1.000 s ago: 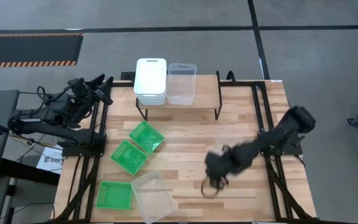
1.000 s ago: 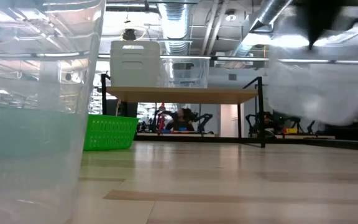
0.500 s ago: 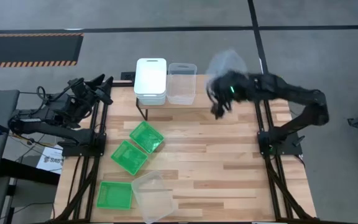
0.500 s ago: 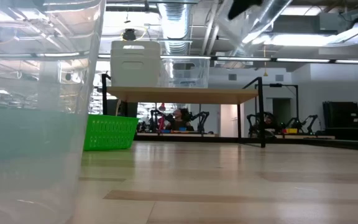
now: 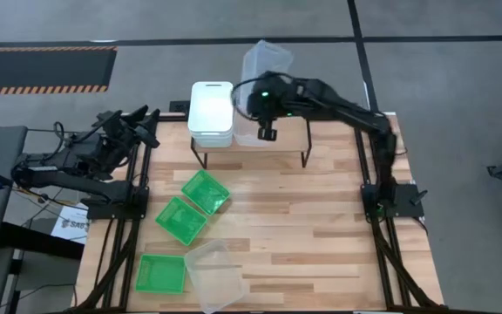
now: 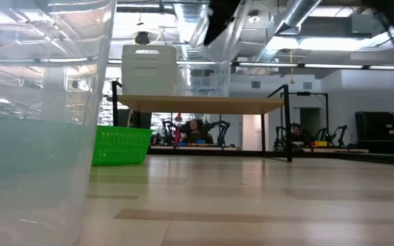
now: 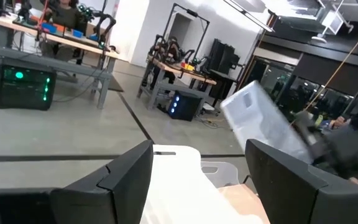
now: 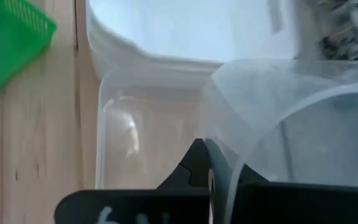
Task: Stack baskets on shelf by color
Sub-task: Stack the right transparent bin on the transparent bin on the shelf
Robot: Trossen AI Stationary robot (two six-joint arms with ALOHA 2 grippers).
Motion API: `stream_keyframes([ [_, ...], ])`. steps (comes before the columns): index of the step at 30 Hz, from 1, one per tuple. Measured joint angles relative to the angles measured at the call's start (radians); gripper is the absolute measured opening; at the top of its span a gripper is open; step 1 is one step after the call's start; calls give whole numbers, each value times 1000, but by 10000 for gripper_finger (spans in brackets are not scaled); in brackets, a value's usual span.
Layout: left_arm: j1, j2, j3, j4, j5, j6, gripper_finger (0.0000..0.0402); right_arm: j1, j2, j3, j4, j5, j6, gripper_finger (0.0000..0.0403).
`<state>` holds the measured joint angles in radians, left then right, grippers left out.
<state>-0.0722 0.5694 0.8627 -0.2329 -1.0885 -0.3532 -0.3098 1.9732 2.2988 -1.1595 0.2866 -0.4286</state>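
Swung across from the shelf's right end half a second ago, the right hand [image 5: 267,112] now hangs over the clear basket on the shelf [image 5: 293,131], clamped on the rim of another clear basket [image 5: 264,59] that tilts up and away behind it.

Nearest the front of the surface [image 5: 321,227] lies a third clear basket [image 5: 215,276], with a green basket [image 5: 161,273] just beside it. Farther in, two more green baskets [image 5: 180,219] [image 5: 206,192] sit side by side. Beyond them stands the shelf, carrying the white stack [image 5: 211,112], seemingly three baskets high, though the layers are hard to count, and, touching its right side, the resting clear basket [image 8: 154,140].

The left hand [image 7: 197,177] waits at the surface's far left corner, fingers apart and holding nothing.
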Motion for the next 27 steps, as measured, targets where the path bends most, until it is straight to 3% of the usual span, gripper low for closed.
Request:
stream_keyframes([
  [3, 0, 0, 0, -5, 0, -8, 245, 7, 76, 57, -56, -1, -1, 1],
  [9, 0, 0, 0, -4, 0, -9, 245, 29, 101, 36, -96, -28, -2, 2],
  [27, 0, 0, 0, -1, 2, -27, 245, 33, 109, 36, -106, -114, 82, 18],
])
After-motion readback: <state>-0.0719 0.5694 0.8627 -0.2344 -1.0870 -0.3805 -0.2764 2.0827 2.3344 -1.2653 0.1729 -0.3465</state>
